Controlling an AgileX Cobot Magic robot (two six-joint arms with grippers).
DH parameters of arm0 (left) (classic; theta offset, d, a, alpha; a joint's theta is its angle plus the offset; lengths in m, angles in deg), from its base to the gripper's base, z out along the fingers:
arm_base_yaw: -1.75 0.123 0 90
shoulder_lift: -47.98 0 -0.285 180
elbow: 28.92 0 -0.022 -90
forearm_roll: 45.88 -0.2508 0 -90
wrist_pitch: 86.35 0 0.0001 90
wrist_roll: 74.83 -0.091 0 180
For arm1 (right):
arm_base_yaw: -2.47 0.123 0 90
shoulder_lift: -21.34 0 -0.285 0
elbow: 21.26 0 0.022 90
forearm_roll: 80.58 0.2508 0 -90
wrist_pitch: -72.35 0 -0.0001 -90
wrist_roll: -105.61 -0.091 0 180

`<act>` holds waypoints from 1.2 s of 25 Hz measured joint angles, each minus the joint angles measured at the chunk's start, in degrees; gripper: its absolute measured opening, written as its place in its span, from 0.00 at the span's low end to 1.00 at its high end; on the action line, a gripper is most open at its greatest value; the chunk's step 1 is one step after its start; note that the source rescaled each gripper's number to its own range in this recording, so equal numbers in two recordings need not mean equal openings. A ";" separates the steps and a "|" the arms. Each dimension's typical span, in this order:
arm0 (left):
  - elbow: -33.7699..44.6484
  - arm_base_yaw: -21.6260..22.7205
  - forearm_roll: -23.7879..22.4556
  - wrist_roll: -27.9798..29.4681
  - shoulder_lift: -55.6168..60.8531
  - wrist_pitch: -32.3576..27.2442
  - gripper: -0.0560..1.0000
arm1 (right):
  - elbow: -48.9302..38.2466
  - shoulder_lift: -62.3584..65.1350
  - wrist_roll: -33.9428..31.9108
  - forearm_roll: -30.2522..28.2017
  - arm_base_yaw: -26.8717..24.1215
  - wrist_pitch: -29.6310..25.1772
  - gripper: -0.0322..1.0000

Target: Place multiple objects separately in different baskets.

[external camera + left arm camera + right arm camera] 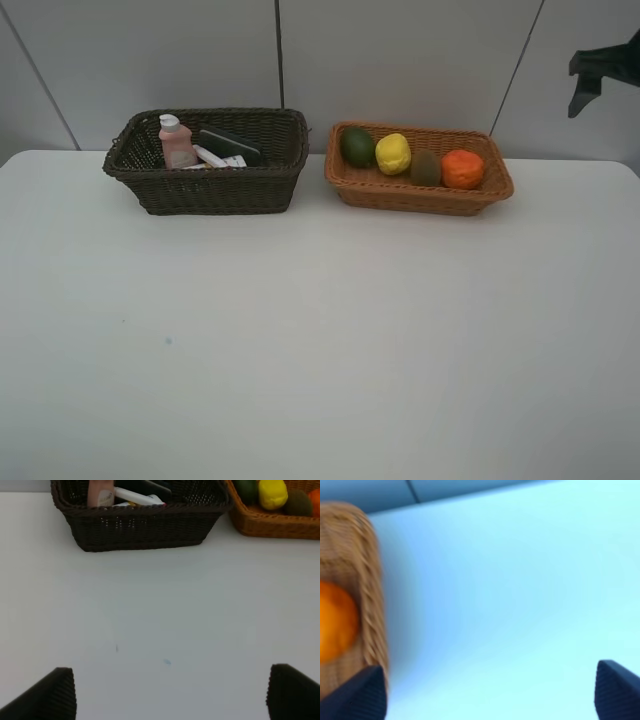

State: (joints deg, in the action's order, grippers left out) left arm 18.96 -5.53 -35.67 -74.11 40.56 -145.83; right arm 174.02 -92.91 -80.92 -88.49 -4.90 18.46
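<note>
Baskets sit side by side at the back of a white counter (320,340), just apart: a dark brown basket (210,190) on the left and an orange-tan basket (420,192) on the right. The dark one holds a pink bottle (177,143), a white-and-red marker (212,157) and a dark flat block (232,146). The tan one holds, in a row, an avocado (357,147), a lemon (393,154), a kiwi (425,167) and an orange (462,169). Nothing loose lies on the counter in front, so the sorting looks finished and the step in hand is probably pulling clear. The left hand (170,692) is spread wide and empty above bare counter. The right hand (487,692) is also spread wide with nothing between its fingers, high above the counter and well to the right of the tan basket. To finish well, it should just keep withdrawing, already clear of the basket. The right arm shows from above only as a dark shape at the frame edge. The right wrist picture is blurred. A white bottle with a blue cap cannot be made out; it may lie hidden low in the dark basket.
</note>
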 joint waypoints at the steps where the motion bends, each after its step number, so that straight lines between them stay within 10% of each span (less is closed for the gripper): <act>1: 0.00 0.00 0.00 0.00 0.00 0.00 1.00 | -3.01 2.64 0.00 0.00 -0.21 0.92 0.96; 17: 0.00 0.00 0.00 0.00 0.00 0.05 1.00 | -49.83 63.53 0.00 2.79 0.62 5.86 0.96; 30: 0.00 0.00 0.00 0.00 0.00 0.05 1.00 | -59.53 103.28 2.59 6.98 0.62 -5.17 0.96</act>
State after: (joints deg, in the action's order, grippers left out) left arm 18.96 -5.53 -35.67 -74.11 40.56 -145.78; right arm 114.49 10.37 -78.34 -81.52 -4.28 13.29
